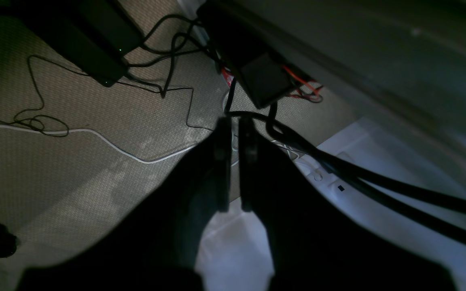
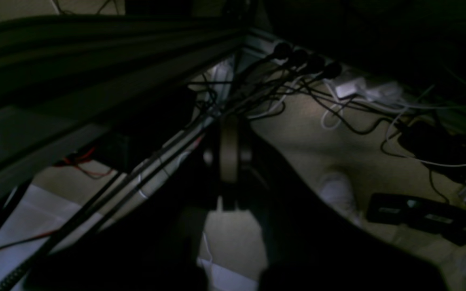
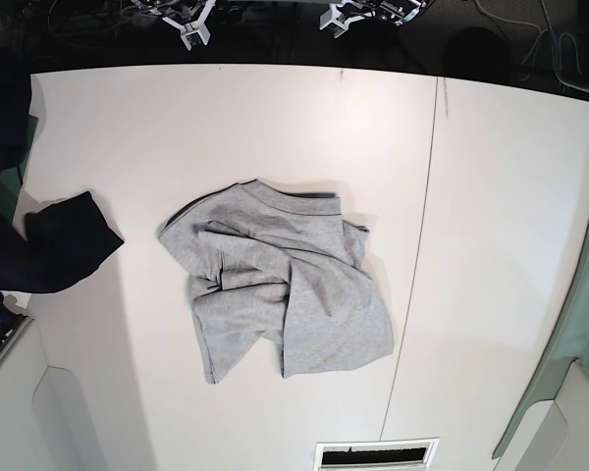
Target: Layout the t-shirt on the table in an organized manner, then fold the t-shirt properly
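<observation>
The grey t-shirt (image 3: 285, 294) lies crumpled in a heap near the middle of the white table (image 3: 491, 196), with its ribbed collar toward the far side. No lettering shows. Both arms partly appear at the far edge of the table in the base view. In the left wrist view my left gripper (image 1: 235, 121) hangs over the carpeted floor beside the table frame, jaws nearly together and empty. In the right wrist view my right gripper (image 2: 229, 121) is dim, its jaws together, pointing at the floor and cables under the table. The t-shirt is not in either wrist view.
A dark navy cloth (image 3: 49, 245) hangs over the table's left edge. A thin seam (image 3: 417, 226) crosses the table right of the shirt. A slotted white plate (image 3: 376, 454) sits at the near edge. Cables (image 1: 168, 72) and a power brick (image 1: 95, 44) lie on the floor.
</observation>
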